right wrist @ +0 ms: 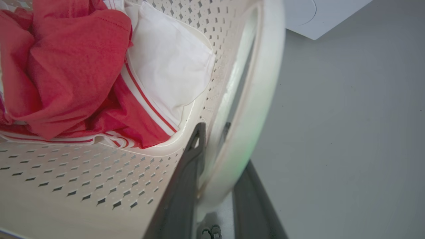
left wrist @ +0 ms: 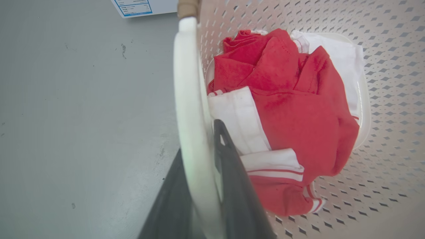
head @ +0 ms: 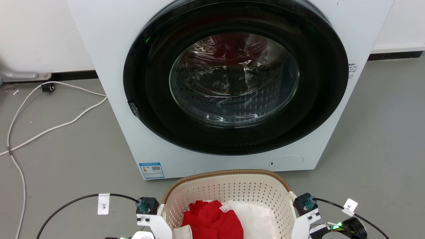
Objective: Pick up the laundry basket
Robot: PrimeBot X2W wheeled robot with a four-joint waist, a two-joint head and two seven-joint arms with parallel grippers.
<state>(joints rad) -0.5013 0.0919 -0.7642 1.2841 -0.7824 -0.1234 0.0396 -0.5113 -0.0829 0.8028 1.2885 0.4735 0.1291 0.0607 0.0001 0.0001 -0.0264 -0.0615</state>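
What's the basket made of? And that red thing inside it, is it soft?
The basket looks like hard plastic: smooth, cream-white, with neat rows of little holes. Its brown rim looks woven, though it may be plastic too. The red thing looks like soft cloth: it crumples and folds.

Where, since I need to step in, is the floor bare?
Free: grey floor right of the washing machine. Crowded: white cables cross the floor on its left; the laundry basket is close before it.
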